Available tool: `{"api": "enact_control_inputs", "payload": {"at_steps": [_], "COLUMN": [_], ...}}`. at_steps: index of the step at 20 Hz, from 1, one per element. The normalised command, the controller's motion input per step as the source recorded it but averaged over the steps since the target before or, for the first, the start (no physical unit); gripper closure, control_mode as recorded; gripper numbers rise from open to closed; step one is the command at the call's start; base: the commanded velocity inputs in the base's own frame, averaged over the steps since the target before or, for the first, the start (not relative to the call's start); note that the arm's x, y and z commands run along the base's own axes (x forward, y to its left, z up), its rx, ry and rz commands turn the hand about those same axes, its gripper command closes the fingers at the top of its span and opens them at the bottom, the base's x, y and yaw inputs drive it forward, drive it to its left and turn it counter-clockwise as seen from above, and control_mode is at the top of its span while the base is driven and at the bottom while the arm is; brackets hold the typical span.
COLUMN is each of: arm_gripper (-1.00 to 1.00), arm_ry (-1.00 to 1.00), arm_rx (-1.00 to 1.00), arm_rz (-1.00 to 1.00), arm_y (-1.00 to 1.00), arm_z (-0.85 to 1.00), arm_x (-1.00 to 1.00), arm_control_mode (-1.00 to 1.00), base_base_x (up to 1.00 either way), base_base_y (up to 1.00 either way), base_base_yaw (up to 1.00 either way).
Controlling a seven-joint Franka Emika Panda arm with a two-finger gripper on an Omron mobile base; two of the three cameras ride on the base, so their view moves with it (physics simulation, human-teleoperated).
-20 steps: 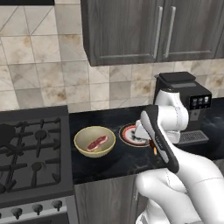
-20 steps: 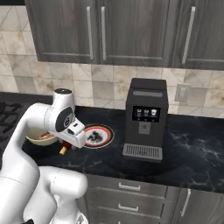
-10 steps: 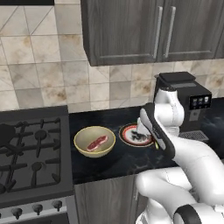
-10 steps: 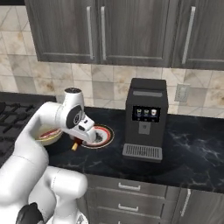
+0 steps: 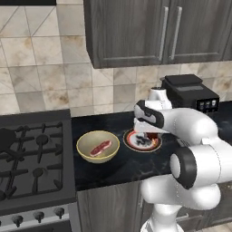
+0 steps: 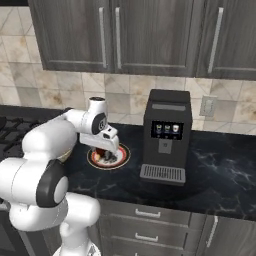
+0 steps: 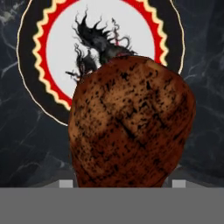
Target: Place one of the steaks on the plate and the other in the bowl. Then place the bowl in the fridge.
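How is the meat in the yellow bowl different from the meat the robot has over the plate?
The pinkish-red steak is pale and marbled; the dark brown steak is speckled and much darker. The pink one lies in the tan bowl; the brown one is in the gripper above the patterned plate. The pink one is free; the brown one is gripped. Both are small steaks.

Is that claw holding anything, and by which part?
Yes: the gripper holds the dark steak above the plate, seemingly by its near edge.
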Motion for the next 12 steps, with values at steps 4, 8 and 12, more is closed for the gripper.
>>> {"api": "enact_control_inputs", "payload": {"at_steps": [4,8,12], "arm_gripper": [1.0,1.0,1.0], "arm_ry": [0.01,0.01,-0.02], "arm_rx": [-0.03,0.0,-0.01], "arm_rz": [0.03,0.0,0.0], "arm_y": [0.0,-0.06,0.0], "arm_z": [-0.53,-0.51,-0.61], "arm_x": [0.64,0.46,0.29], "arm_control_mode": [-1.0,-1.0,-1.0], "base_base_x": [0.0,0.0,0.0], "base_base_y": [0.0,0.0,0.0], "base_base_yaw": [0.0,0.0,0.0]}}
